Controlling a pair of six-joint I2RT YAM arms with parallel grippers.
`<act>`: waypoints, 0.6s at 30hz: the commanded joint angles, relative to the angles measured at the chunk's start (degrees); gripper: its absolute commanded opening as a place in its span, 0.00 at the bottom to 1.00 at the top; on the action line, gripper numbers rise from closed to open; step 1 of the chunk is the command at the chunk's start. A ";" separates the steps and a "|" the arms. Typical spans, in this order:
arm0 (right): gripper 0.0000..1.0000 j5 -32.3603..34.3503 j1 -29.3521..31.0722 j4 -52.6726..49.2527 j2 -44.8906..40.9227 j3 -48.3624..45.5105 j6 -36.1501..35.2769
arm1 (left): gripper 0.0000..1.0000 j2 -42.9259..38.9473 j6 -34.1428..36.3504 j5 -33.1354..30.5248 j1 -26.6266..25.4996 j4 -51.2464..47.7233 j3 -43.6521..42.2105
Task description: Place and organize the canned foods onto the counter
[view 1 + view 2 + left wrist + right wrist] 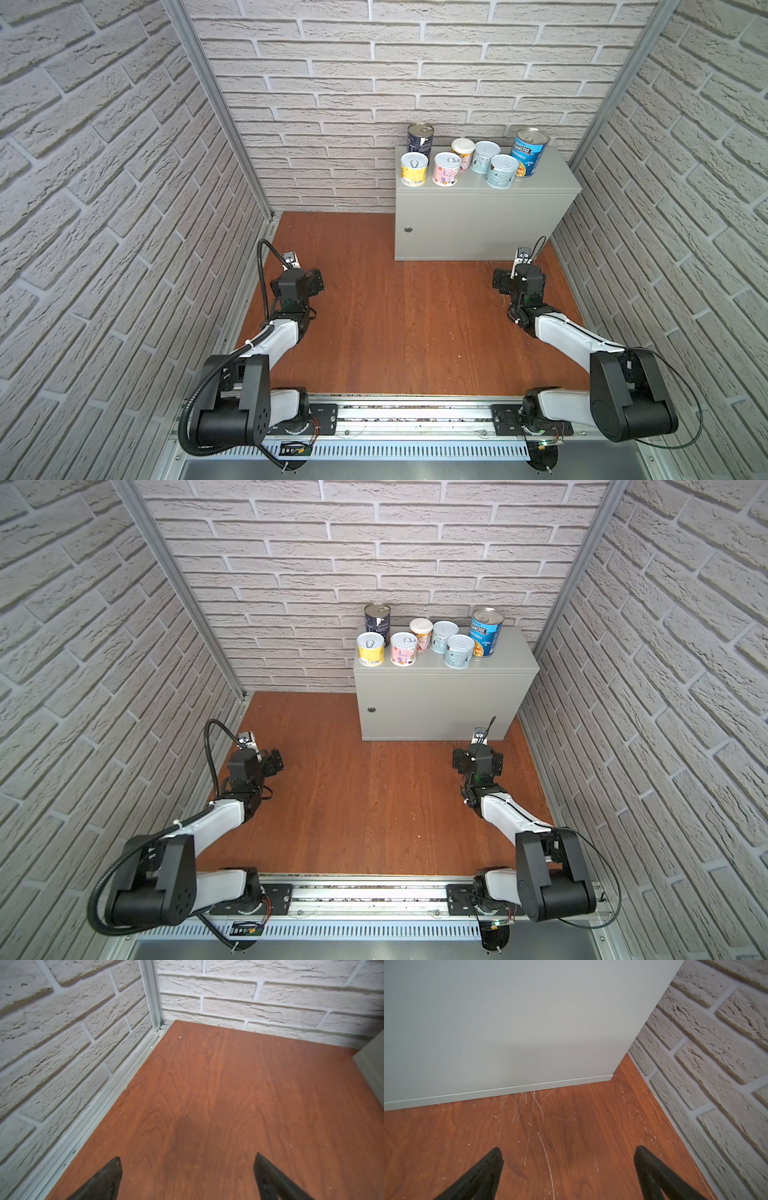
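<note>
Left gripper (188, 1157) and right gripper (568, 1149) apart; seven cans (446, 169), two tall, atop counter (478, 220).

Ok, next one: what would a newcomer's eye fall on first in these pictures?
The seven cans standing upright together on the grey counter at the far right, with the tall blue Progresso can at the right end and the tall dark navy can at the back left. Then the left gripper and right gripper, jaws wide apart and holding nothing, over the reddish wooden floor.
</note>
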 commanded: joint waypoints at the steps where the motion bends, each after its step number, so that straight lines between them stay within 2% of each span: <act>1: 0.99 -2.07 -0.02 2.03 -2.75 -1.59 0.13 | 0.98 3.59 3.41 -5.06 1.23 18.26 -6.79; 4: 0.99 -4.24 -0.02 2.49 -1.62 -2.13 0.71 | 0.98 5.28 3.21 -4.67 1.97 19.42 -6.64; 8: 0.99 -5.05 -0.02 12.53 3.08 -5.95 1.07 | 0.98 9.86 4.33 -2.22 2.09 24.28 -6.53; 9: 0.99 -5.72 -0.02 11.51 3.85 -5.16 1.69 | 0.98 11.17 4.88 -1.20 2.12 26.04 -6.58; 11: 0.99 -6.57 -0.02 10.57 6.33 -3.47 1.74 | 0.98 11.35 5.36 0.40 2.08 24.02 -5.66; 14: 0.99 -10.59 0.00 14.31 9.41 -3.46 -0.24 | 0.98 12.01 5.73 1.15 2.11 23.66 -5.01; 16: 0.99 -10.74 0.07 11.73 8.66 -2.83 0.38 | 0.98 12.62 6.05 2.34 2.12 22.80 -4.28; 18: 0.99 -11.26 0.07 14.88 8.42 -4.50 -0.15 | 0.98 15.02 6.75 3.78 2.13 22.64 -2.92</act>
